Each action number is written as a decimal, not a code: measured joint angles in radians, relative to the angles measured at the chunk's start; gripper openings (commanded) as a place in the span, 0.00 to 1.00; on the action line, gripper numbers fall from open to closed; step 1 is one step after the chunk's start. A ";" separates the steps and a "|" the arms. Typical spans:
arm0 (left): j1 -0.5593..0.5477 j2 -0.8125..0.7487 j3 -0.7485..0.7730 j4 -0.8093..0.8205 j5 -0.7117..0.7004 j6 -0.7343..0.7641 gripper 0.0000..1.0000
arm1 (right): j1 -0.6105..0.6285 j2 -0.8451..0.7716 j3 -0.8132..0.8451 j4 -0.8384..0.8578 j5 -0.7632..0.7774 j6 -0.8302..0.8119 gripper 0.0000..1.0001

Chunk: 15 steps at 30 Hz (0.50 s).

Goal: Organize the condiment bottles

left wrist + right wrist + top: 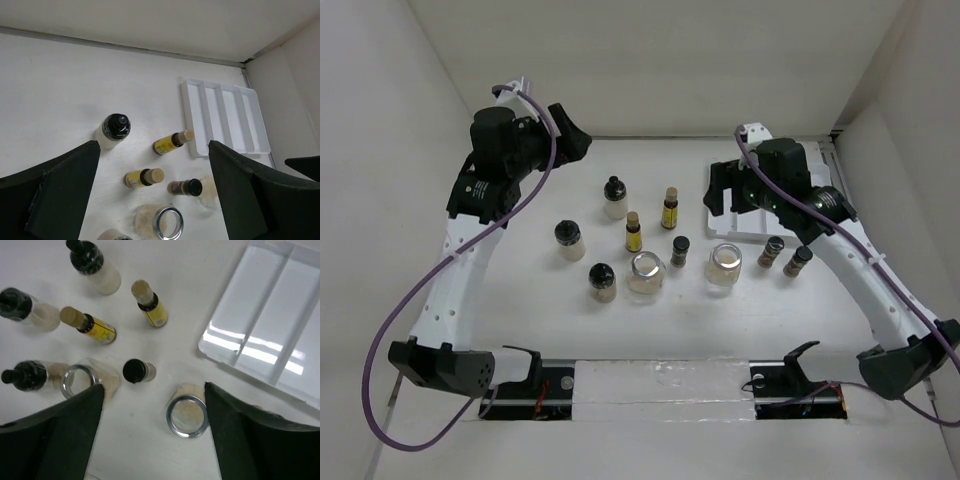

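Ten condiment bottles stand loose mid-table. Three cream-filled black-capped bottles [615, 198] [569, 240] [602, 282] are on the left. Two amber yellow-labelled bottles [670, 209] [633, 232] stand in the middle. Two silver-lidded jars [646, 272] [724, 266] stand in front, with one dark spice jar [680, 251] between them. Two more spice jars [772, 252] [798, 261] stand right. My left gripper [575, 140] [153, 160] is open and empty, high at the back left. My right gripper [720, 190] [154, 390] is open and empty above the right silver-lidded jar [186, 415].
A white compartmented tray [748, 236] [225, 117] [270, 320] lies at the back right, partly under my right arm, and holds nothing that I can see. White walls close the table at the back and on both sides.
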 measured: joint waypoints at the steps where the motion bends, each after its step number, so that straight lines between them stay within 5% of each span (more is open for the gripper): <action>1: 0.000 0.002 -0.001 0.005 0.012 -0.006 0.85 | 0.000 -0.016 -0.013 -0.016 0.017 0.009 0.67; 2: 0.000 0.003 -0.001 0.011 0.025 -0.008 0.80 | 0.001 -0.034 -0.028 -0.029 0.031 0.018 0.46; 3: 0.000 0.005 -0.001 0.016 0.035 -0.009 0.65 | 0.001 -0.058 -0.049 -0.047 0.048 0.032 0.28; 5: 0.000 0.010 -0.001 0.023 0.053 -0.013 0.40 | 0.002 -0.104 -0.079 -0.092 0.085 0.059 0.06; 8: -0.012 0.023 0.006 0.024 0.051 0.000 0.16 | 0.003 -0.161 -0.090 -0.160 0.149 0.095 0.04; 11: -0.035 0.058 0.031 0.030 0.050 0.010 0.11 | -0.001 -0.196 -0.090 -0.220 0.207 0.127 0.25; 12: -0.045 0.070 0.037 0.030 0.050 0.012 0.11 | -0.003 -0.200 -0.090 -0.238 0.226 0.135 0.50; 15: -0.063 0.101 0.043 0.033 0.059 0.018 0.23 | -0.023 -0.195 -0.092 -0.276 0.253 0.152 0.74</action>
